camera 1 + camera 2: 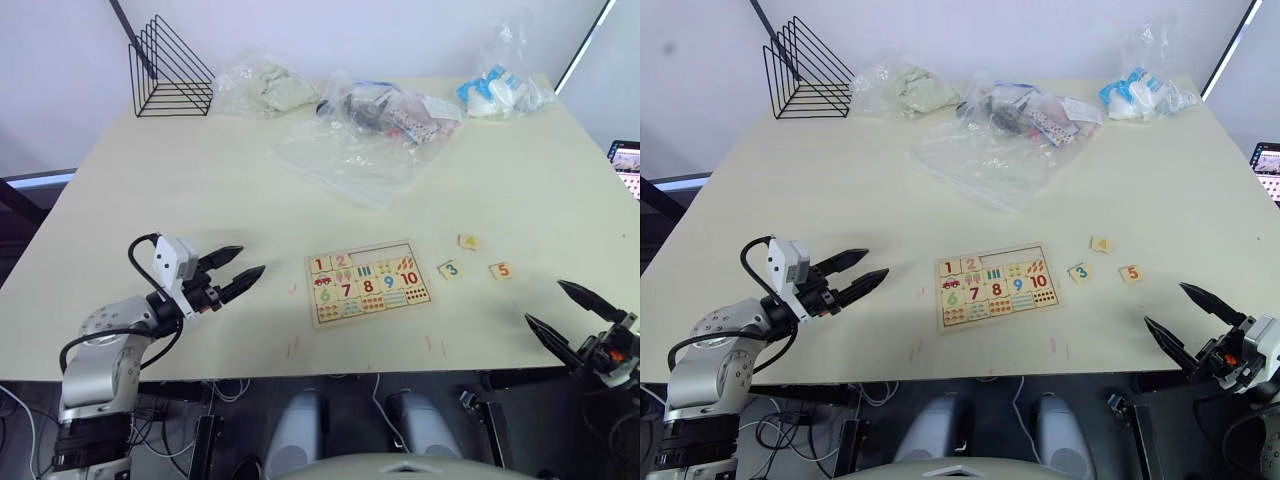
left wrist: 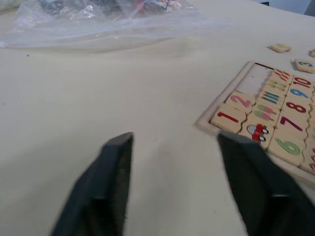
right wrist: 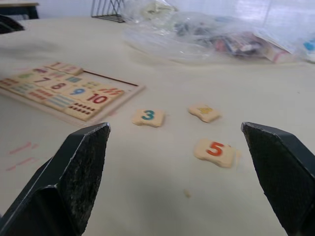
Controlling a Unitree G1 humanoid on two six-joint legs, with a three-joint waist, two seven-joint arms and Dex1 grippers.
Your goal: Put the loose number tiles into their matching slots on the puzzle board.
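Puzzle board (image 1: 368,283) mid-table (image 1: 150,180), tiles 1, 2 seated in top row, 6–10 printed below. Loose 3 (image 3: 148,117), 4 (image 3: 204,112), 5 (image 3: 215,151) right of board. Left claw (image 1: 238,270) and right claw (image 1: 562,309) both apart, empty.

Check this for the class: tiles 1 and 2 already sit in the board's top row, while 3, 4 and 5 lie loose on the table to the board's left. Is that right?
Not quite. The loose 3 tile, 4 tile and 5 tile lie to the right of the puzzle board, as the left eye view shows. The 1 tile and 2 tile do sit in the top row.
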